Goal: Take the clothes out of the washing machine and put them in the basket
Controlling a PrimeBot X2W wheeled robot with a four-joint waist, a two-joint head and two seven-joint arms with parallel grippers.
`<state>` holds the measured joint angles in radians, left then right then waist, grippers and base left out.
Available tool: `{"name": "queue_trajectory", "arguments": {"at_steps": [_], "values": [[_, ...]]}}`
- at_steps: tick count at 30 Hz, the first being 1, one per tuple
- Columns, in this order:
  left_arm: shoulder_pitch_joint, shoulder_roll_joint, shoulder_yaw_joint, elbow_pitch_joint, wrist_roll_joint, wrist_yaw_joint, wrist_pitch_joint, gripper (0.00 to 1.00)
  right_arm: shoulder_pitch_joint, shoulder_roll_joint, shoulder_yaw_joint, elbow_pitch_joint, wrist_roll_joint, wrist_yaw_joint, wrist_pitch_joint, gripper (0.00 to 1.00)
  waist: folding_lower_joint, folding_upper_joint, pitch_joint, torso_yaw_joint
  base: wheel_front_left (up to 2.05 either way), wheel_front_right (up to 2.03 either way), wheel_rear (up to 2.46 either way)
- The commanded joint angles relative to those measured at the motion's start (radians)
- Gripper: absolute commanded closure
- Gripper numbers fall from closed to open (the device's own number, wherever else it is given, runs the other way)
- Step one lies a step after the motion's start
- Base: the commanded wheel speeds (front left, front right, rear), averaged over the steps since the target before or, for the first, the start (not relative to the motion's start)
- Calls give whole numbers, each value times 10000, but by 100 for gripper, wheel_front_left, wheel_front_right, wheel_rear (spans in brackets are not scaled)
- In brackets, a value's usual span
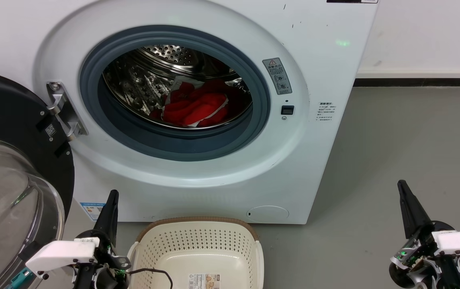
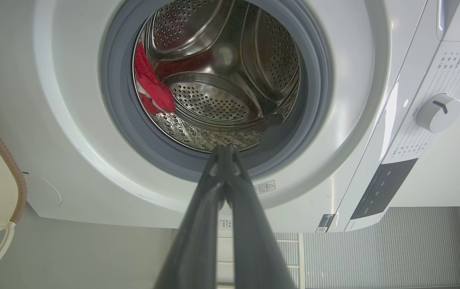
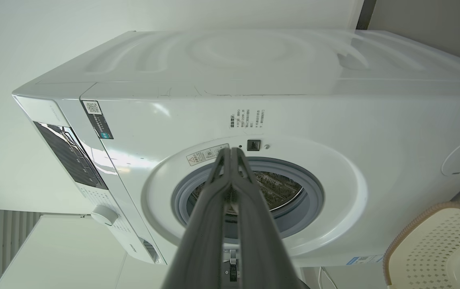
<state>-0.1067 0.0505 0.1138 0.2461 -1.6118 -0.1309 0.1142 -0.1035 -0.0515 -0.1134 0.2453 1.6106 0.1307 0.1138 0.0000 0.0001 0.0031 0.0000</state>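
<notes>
The washing machine (image 1: 197, 176) stands with its black-framed round glass door (image 1: 9, 180) swung open to the left. Red clothes (image 1: 197, 105) with white trim lie bunched at the bottom of the steel drum; the left wrist view shows a part of the clothes (image 2: 151, 86) at the drum's edge. The cream basket (image 1: 197, 241) sits on the floor in front of the machine, with nothing but a label sticker inside. My left gripper (image 1: 111, 196) hangs shut beside the basket's left rim. My right gripper (image 1: 401, 185) is shut, low on the right, away from the machine.
Grey floor (image 1: 406, 152) stretches to the right of the machine up to a white wall with a dark skirting. A thin black cable (image 1: 153, 271) loops over the basket's near left corner. The open door crowds the left side.
</notes>
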Motion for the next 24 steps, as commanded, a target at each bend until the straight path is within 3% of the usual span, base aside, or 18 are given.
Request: {"name": "queue_trajectory", "arguments": {"at_steps": [1,12,13,24], "values": [[-72,-16,9,-25,13,-20,-2,100,-159,42,4,3,-15,1,-12,100,0,-1,0,0,0,0,0],[-72,-16,9,-25,13,-20,-2,100,-159,42,4,3,-15,1,-12,100,0,-1,0,0,0,0,0],[0,0,0,0,0,0,0,0,0,0,0,0,-2,0,0,0,1,-1,0,0,0,0,0],[-24,-7,-450,-107,430,2,-468,0,220,3,37,-250,-226,0,-467,0,0,-1,18,-60,0,0,0]]}}
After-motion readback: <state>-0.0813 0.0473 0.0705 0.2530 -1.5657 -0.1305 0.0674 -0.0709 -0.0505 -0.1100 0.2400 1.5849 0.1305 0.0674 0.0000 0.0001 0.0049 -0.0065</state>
